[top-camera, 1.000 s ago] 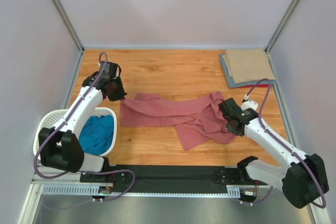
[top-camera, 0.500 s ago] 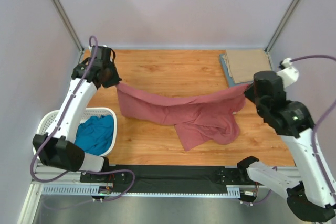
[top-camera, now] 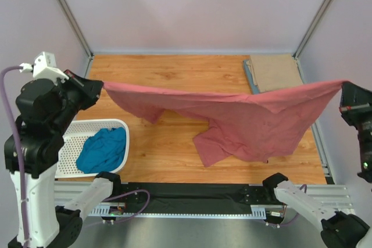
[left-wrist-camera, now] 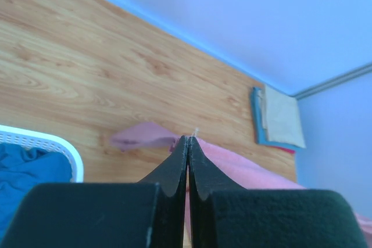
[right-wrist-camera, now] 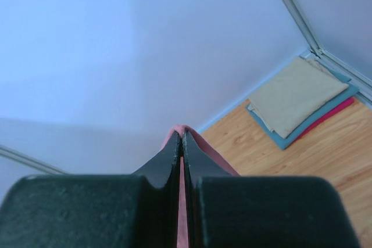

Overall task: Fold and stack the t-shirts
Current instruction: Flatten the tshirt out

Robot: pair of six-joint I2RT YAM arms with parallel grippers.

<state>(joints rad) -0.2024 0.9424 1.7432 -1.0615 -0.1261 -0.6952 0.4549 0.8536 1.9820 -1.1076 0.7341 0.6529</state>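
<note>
The dusty rose-red t-shirt (top-camera: 244,117) hangs stretched between both grippers high over the wooden table, its lower part drooping to the tabletop. My left gripper (top-camera: 100,85) is shut on its left edge; the cloth shows at the fingertips in the left wrist view (left-wrist-camera: 232,164). My right gripper (top-camera: 344,90) is shut on its right edge, cloth pinched between the tips (right-wrist-camera: 181,130). A folded stack, tan t-shirt (top-camera: 274,71) on top of blue and red ones, lies at the back right, also in the right wrist view (right-wrist-camera: 293,94). A teal blue t-shirt (top-camera: 103,149) lies crumpled in the basket.
The white perforated basket (top-camera: 64,158) stands at the table's front left. Pale walls and metal corner posts enclose the table (top-camera: 192,79). A black strip (top-camera: 192,193) runs along the near edge between the arm bases.
Both arms have risen and spread apart, lifting the rose-red shirt off the table and pulling it taut between them; a second ago it lay crumpled on the wood.
</note>
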